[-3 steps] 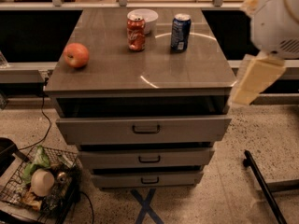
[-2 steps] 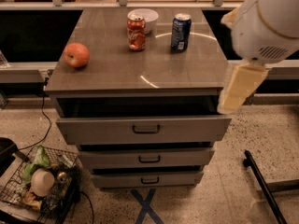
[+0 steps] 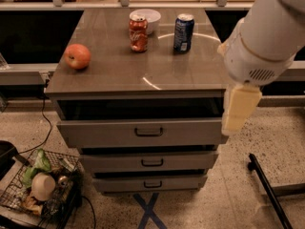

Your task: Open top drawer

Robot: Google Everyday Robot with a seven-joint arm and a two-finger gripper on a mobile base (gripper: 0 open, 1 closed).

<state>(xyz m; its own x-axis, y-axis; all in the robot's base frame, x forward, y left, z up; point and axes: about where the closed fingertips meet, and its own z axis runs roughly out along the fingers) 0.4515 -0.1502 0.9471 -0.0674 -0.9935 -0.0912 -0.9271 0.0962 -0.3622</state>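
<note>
The top drawer (image 3: pixel 109 133) is the widest grey front of three, with a small dark loop handle (image 3: pixel 148 131) at its centre. It stands a little forward of the cabinet, with a dark gap above it under the grey top (image 3: pixel 114 75). Two narrower drawer fronts (image 3: pixel 151 162) sit below it. My gripper (image 3: pixel 240 109) hangs as a cream-coloured piece from the white arm (image 3: pixel 262 42) at the right. It is level with the drawer's right end, beside the cabinet's right front corner and well right of the handle.
On the cabinet top stand a red apple (image 3: pixel 77 56), a red can (image 3: pixel 138 33), a blue can (image 3: pixel 183 32) and a white bowl (image 3: pixel 145 18). A wire basket (image 3: pixel 40 187) of items sits on the floor at lower left. A black bar (image 3: pixel 267 187) lies at lower right, and a blue tape cross (image 3: pixel 148 211) in front.
The arm and gripper have moved left and down, from beside the tabletop's right edge to the right end of the top drawer. The drawer looks unchanged.
</note>
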